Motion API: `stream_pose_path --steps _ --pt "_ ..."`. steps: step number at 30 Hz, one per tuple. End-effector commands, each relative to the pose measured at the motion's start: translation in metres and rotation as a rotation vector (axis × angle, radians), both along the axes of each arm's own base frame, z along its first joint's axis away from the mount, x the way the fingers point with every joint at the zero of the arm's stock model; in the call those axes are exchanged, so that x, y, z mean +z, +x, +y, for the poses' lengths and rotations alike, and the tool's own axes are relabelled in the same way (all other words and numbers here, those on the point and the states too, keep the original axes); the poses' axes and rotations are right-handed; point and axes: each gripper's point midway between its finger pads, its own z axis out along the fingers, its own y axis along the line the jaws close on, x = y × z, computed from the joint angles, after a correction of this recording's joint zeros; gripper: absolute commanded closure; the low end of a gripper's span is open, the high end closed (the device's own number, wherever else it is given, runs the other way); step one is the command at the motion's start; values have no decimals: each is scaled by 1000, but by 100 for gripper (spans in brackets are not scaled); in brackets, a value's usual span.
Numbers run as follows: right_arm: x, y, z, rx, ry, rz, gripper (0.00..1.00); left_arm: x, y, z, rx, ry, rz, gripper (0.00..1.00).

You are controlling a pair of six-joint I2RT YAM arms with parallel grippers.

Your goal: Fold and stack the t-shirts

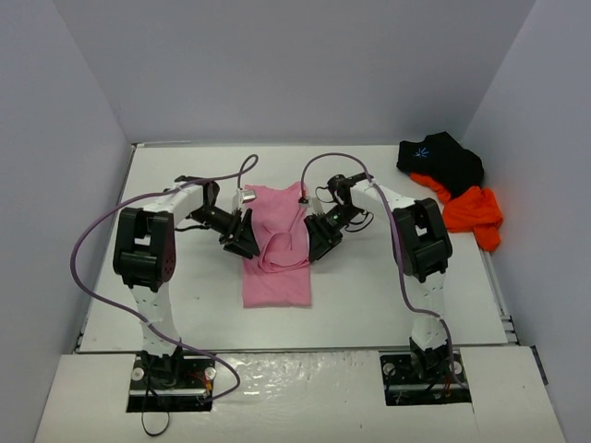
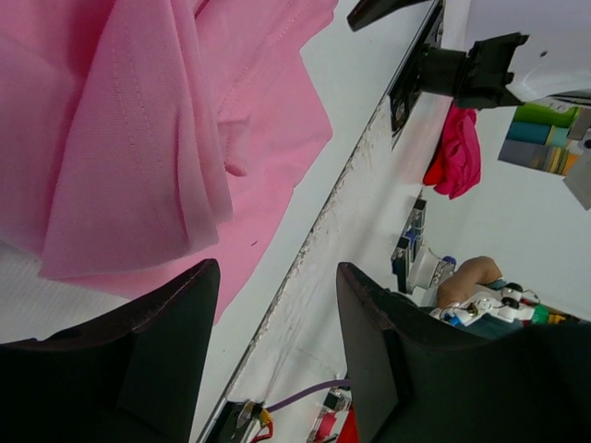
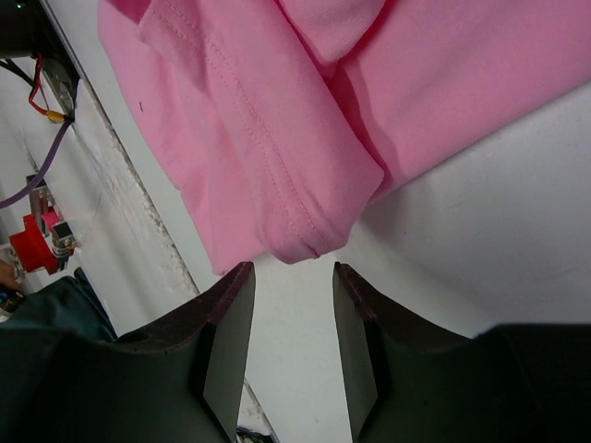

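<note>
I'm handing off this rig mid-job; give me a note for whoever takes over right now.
left gripper: jaws open, empty, just left of the pink t-shirt.
right gripper: jaws open, empty, just right of it.
The pink one lies between them, partly folded, top layer rumpled.
black t-shirt and orange t-shirt: bunched at the far right, touching, unfolded.
Done: nothing stacked.
Left: finish pink, fold the others, stack all three.

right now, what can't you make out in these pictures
top view: side edges of the pink t-shirt at mid-length, covered by the left gripper and right gripper
top view: print on the black t-shirt, too small; whether the orange t-shirt runs under it, hidden by the black cloth
both wrist views: most of the pink t-shirt, cut off by the frame edges
</note>
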Motion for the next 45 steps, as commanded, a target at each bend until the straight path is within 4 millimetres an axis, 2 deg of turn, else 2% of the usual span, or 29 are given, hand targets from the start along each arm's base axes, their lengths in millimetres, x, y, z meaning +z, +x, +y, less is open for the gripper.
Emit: stream_pose_path --steps 1,12,17,29,38,45 --pt "14 4 -3 -2 3 -19 64 8 -16 -4 -99 47 -37 50" --pt "23 9 -9 -9 -21 -95 63 -16 -50 -8 -268 160 21 50" --pt "25 9 -9 -16 -22 -109 63 -24 -55 -12 -307 186 40 51" --pt "29 9 -8 -17 -14 -122 63 -35 -45 -17 -325 263 10 53" --pt "26 8 -5 -9 -21 -121 63 -38 -23 -3 -266 431 -172 54" --pt "30 4 -5 1 -35 -155 63 -34 -13 0 -232 484 -246 54"
